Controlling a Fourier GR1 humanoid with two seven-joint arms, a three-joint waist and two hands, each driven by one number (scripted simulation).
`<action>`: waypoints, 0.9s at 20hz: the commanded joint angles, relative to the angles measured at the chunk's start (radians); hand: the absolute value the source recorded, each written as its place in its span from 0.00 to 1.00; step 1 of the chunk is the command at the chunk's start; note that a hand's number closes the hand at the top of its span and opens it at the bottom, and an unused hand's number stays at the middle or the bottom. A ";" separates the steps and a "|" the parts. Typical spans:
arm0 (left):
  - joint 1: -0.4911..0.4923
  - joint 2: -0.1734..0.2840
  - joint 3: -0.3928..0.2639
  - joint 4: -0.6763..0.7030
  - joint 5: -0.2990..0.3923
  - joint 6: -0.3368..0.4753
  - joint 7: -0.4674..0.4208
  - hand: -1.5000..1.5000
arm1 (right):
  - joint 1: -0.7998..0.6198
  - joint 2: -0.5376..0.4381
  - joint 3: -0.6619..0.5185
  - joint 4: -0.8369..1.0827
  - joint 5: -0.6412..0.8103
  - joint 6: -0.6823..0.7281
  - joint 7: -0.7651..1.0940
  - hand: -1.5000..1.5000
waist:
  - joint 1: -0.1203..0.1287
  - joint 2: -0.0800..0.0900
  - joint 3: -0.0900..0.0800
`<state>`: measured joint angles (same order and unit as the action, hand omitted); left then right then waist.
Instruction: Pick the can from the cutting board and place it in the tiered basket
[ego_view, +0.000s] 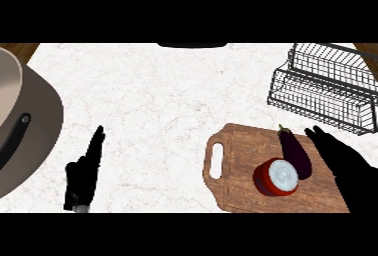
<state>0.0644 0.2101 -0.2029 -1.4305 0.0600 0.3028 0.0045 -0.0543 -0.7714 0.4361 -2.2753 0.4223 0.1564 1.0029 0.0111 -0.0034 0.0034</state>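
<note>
your right hand (343, 162) lies along the right side of the cutting board (244, 170), fingers straight and together, holding nothing. the eggplant (294, 150) sits between those fingers and the can (277, 176), its side touching or nearly touching the can's rim, though which of the two is hard to tell from above. that is your main risk: close the hand from where it lies and you will likely catch the eggplant first, or shove it into the can and tip or roll the can toward the board's handle slot. to my eye you would do better coming in lower, nearer the can's free side.

the can stands upright on the board, red wall, pale lid facing up, near the board's lower right.

the tiered basket (325, 85) waits beyond the board's far right corner, well apart from the can; its wire front rim could snag the can if you carry it low.

your left hand (85, 170) rests open on the counter (162, 95) at the left, fingers pointing away. a large pan (22, 125) fills the left edge, out of your path.
</note>
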 joint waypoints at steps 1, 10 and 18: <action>0.019 0.012 0.030 0.041 0.024 -0.035 -0.015 0.50 | -0.034 0.073 0.125 -0.009 0.089 0.072 0.171 0.00 | -0.004 0.003 -0.005; -0.026 -0.043 0.027 0.088 -0.014 -0.013 -0.011 0.50 | -0.123 0.211 0.133 0.177 0.093 0.126 0.123 0.00 | -0.007 0.005 -0.004; 0.019 -0.020 0.031 0.066 -0.026 -0.028 -0.005 0.50 | -0.126 0.222 0.150 0.180 0.043 0.234 0.230 0.00 | -0.009 0.003 -0.005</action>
<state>0.0611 0.1839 -0.1771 -1.4076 0.0302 0.2914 -0.0104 -0.1663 -0.5775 0.5697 -2.0748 0.4869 0.2776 1.0592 0.0035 -0.0048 0.0049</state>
